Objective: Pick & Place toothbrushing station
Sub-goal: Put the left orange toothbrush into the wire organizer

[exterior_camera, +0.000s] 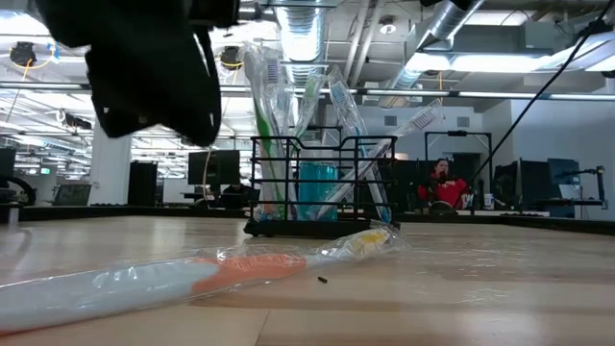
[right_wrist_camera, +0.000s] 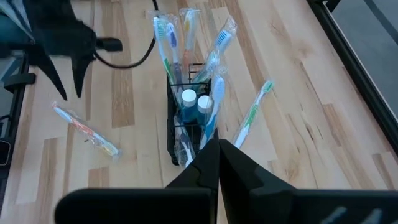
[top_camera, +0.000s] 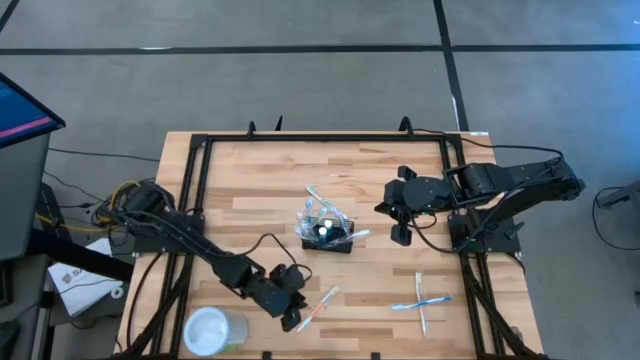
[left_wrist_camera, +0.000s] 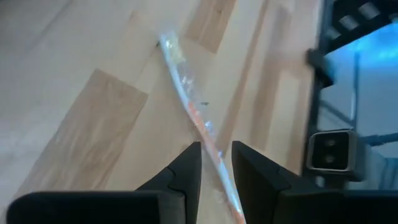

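The toothbrushing station (top_camera: 328, 231) sat mid-counter, stuffed with wrapped brushes. Left fingers (left_wrist_camera: 186, 174) were a little apart, hovering over a wrapped toothbrush (left_wrist_camera: 193, 112) lying flat on the counter (top_camera: 250, 190); they weren't touching it. Right fingers (right_wrist_camera: 214, 163) were pressed together, holding nothing, hovering just beside the station. A clear cup (top_camera: 212, 331) sat near the left arm.

Overhead view looks straight down, low view skims the tabletop; both share the caddy (top_camera: 328, 232).
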Controlling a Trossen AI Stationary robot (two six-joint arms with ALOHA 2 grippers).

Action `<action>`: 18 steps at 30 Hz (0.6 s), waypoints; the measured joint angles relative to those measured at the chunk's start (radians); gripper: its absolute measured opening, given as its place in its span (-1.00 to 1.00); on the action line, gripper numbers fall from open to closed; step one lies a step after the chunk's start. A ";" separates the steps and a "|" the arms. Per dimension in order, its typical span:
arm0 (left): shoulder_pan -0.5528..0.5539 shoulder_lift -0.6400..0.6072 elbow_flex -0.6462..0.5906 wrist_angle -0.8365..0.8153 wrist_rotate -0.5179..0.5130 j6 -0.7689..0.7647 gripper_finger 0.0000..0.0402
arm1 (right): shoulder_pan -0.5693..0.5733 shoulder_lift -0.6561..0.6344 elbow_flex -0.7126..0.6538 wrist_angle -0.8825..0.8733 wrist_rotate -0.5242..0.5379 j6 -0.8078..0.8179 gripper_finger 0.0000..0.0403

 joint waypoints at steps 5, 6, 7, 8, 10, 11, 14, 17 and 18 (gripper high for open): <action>0.006 0.065 0.051 -0.047 0.046 -0.042 -0.68 | 0.000 0.000 0.000 -0.004 0.000 0.010 -1.00; 0.006 0.074 0.058 -0.048 0.055 -0.046 -0.69 | 0.000 0.000 0.000 -0.005 0.000 0.010 -1.00; 0.006 0.083 0.067 -0.054 0.063 -0.048 -0.69 | 0.000 0.000 0.000 -0.005 0.000 0.010 -1.00; 0.006 0.094 0.078 -0.052 0.070 -0.048 -0.70 | 0.000 0.000 0.000 -0.005 0.000 0.010 -1.00; 0.012 0.106 0.091 -0.049 0.073 -0.046 -0.69 | 0.000 0.000 0.000 -0.006 0.000 0.010 -1.00; 0.014 0.110 0.094 -0.051 0.082 -0.046 -0.69 | 0.000 0.000 0.000 -0.006 0.000 0.010 -1.00; 0.029 0.112 0.095 -0.062 0.096 -0.047 -0.68 | 0.000 0.000 0.000 -0.008 0.000 0.010 -1.00; 0.045 0.112 0.095 -0.059 0.106 -0.047 -0.68 | 0.000 0.000 0.000 -0.008 0.000 0.009 -1.00; 0.049 0.112 0.095 -0.059 0.116 -0.047 -0.68 | 0.000 0.000 0.000 -0.008 0.000 0.009 -1.00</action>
